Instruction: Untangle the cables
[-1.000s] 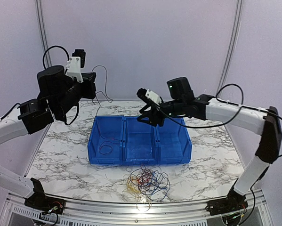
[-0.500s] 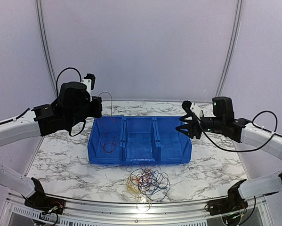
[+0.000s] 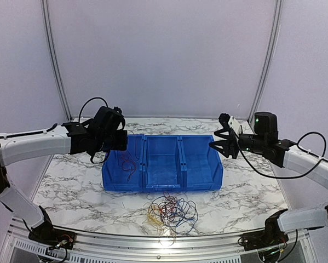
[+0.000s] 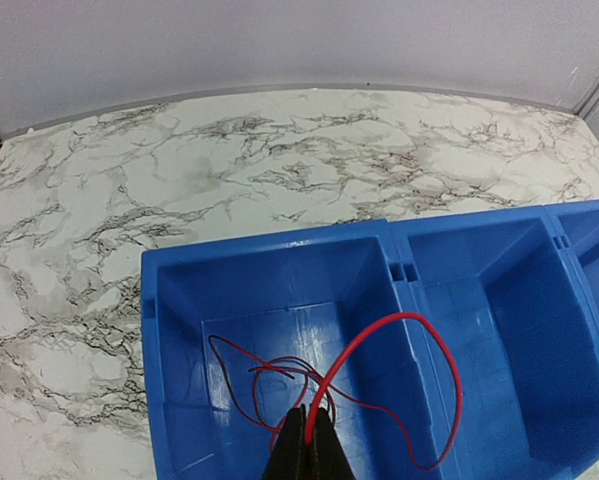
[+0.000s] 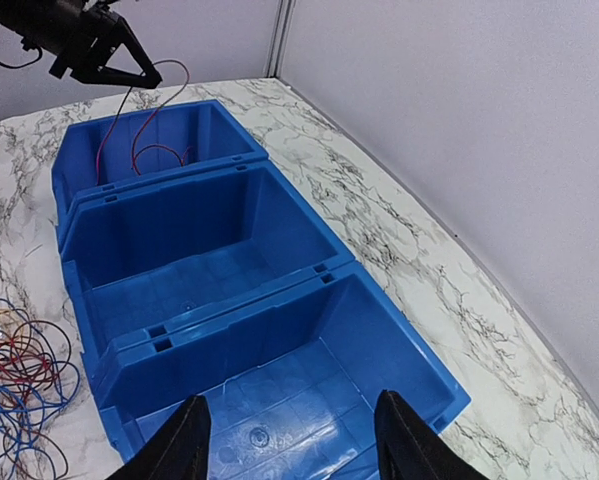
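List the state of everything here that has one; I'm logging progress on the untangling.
left gripper, shut on the red cable, above the left bin
right gripper, open, empty
red cable, pinched, looping down into the left bin
cable pile, tangled, on the table
left bin, red cable inside
middle bin, empty
right bin, empty

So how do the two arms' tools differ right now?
The left tool is pinched shut on a red cable; the right tool stands open, holding nothing. The left tool hangs over the left end of the blue bin, the right tool by its right end. Both hover above the table, pointed towards the bin.
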### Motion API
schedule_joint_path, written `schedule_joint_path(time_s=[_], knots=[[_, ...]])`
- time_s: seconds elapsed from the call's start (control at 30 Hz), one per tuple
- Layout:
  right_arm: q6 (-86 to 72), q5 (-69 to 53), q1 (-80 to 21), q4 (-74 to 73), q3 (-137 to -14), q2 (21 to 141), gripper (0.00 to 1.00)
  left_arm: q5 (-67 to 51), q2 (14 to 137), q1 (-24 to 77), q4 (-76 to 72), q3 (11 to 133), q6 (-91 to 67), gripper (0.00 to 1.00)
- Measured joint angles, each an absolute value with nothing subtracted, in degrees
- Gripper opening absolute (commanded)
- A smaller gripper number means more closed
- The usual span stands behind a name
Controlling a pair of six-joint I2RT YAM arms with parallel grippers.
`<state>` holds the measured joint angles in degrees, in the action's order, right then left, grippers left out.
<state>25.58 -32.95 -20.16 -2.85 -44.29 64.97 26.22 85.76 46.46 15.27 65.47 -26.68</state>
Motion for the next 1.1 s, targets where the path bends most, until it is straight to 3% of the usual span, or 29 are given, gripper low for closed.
schedule_joint_path(time_s=[0.27, 0.37, 0.47, 0.57, 0.73, 0.9, 1.1], knots=[[25.8, -34.2, -20.1, -2.2, -44.0, 65.0, 0.58, 24.4, 93.3, 43.5, 16.2, 70.4, -27.4, 0.03], [26.1, -35.1, -20.1, -2.2, -43.9, 65.0, 0.58, 22.3, 96.4, 42.0, 16.3, 71.8, -27.4, 0.33], [26.5, -35.8, -20.1, -2.2, -43.9, 65.1, 0.58, 20.0, 97.6, 41.4, 17.0, 72.3, -27.4, 0.48], [26.8, -36.1, -20.1, -2.2, -43.9, 65.3, 0.58, 18.9, 96.7, 41.3, 18.1, 72.3, -27.0, 0.56], [27.2, -37.0, -20.1, -2.2, -43.9, 66.0, 0.58, 18.2, 90.8, 41.4, 19.9, 72.2, -25.5, 0.58], [28.1, -38.0, -20.1, -2.5, -43.9, 67.0, 0.57, 13.9, 79.7, 42.1, 19.3, 69.4, -22.5, 0.51], [30.2, -41.4, -20.1, -4.0, -43.9, 67.5, 0.53, 6.4, 69.3, 51.9, 15.2, 62.0, -16.3, 0.51]])
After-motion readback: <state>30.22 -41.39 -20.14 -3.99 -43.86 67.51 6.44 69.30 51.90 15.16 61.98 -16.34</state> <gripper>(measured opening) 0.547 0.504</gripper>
